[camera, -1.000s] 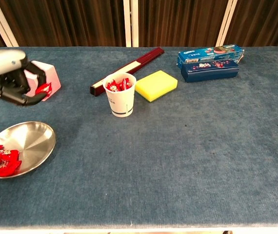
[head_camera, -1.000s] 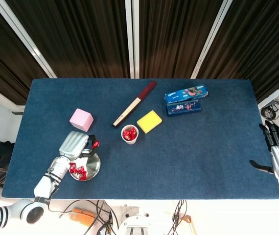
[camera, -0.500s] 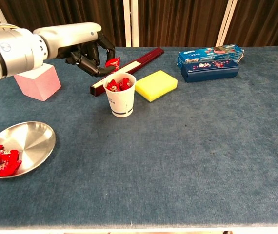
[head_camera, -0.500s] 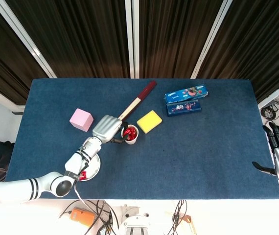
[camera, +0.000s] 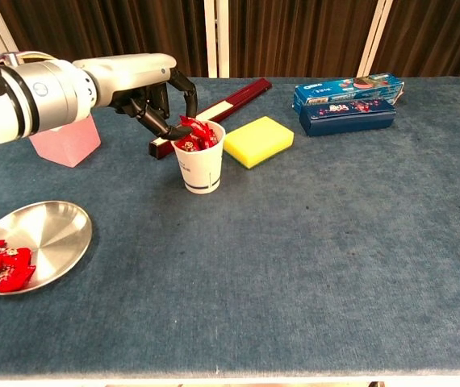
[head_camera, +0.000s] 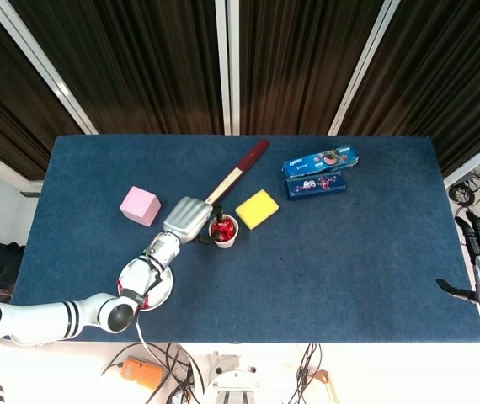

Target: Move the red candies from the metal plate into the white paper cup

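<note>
At our table's near left sits the plate [camera: 48, 234] with candies [camera: 1, 266] on its left rim, the cup [camera: 200, 167] farther back, our left hand [camera: 159, 101] over its mouth, the sponge [camera: 258, 141] just right.
</note>
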`<state>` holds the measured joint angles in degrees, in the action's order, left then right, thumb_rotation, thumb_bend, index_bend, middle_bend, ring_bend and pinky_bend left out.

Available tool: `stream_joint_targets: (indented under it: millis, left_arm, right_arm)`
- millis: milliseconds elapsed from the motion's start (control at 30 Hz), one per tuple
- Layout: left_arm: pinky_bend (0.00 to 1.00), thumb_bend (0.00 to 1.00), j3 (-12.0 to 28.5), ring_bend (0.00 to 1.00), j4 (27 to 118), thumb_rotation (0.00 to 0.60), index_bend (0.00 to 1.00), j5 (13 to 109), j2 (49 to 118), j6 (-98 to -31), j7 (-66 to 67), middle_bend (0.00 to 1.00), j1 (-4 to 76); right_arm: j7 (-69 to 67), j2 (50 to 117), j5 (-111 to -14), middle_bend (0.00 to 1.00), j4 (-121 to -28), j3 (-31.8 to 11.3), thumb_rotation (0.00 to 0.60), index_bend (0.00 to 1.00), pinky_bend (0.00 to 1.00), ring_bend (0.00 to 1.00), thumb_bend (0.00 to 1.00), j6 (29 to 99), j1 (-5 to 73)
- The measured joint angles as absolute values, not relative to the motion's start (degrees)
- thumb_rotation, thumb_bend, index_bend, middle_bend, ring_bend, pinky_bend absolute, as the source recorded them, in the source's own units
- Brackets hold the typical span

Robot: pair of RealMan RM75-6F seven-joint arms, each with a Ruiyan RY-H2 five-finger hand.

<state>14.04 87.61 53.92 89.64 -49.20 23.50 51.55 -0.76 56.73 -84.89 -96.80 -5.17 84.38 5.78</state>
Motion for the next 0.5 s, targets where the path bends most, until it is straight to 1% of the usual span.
stream_joint_targets:
  millis: [133,200,267,367,433,500]
  left_arm:
    - [0.87,0.21,13.7,0.9,89.2,0.515,0.31,53.7,88.7,-50.1,23.8,0.98,51.4]
    - [0.87,0.16,13.4,0.9,90.4,0.5,0.25,54.0,88.0,-51.1,23.8,0.98,51.1]
    - [0.87,0.13,13.2,0.9,91.5,0.485,0.21,54.3,87.3,-52.0,23.8,0.98,50.7]
    - [0.87,0.1,12.8,0.9,93.4,0.468,0.19,55.1,85.8,-54.2,23.6,0.97,49.6]
    - [0.85,0.1,12.6,0.88,94.6,0.465,0.19,55.8,84.6,-56.2,23.1,0.95,48.3]
    - [0.81,0.1,12.2,0.82,95.8,0.495,0.19,56.6,83.0,-58.9,22.2,0.89,46.4]
  right_arm:
    - [-0.7,56.7,-85.2,0.0,-96.8,-5.2,0.6,0.0,0.0,0.0,0.02,84.6,5.8]
    - [-0.7,56.7,-85.2,0.0,-96.9,-5.2,0.6,0.0,0.0,0.0,0.02,84.7,5.8]
    - [-0.6,56.7,-85.3,0.0,-96.9,-5.2,0.6,0.0,0.0,0.0,0.02,84.8,5.7]
    - [-0.8,56.6,-85.4,0.0,-97.0,-5.2,0.6,0.0,0.0,0.0,0.02,85.0,5.6]
    - [-1.3,56.4,-85.4,0.0,-96.9,-5.2,0.6,0.0,0.0,0.0,0.02,85.1,5.5]
    - [-2.0,56.2,-85.2,0.0,-96.6,-5.2,0.6,0.0,0.0,0.0,0.02,85.0,5.4]
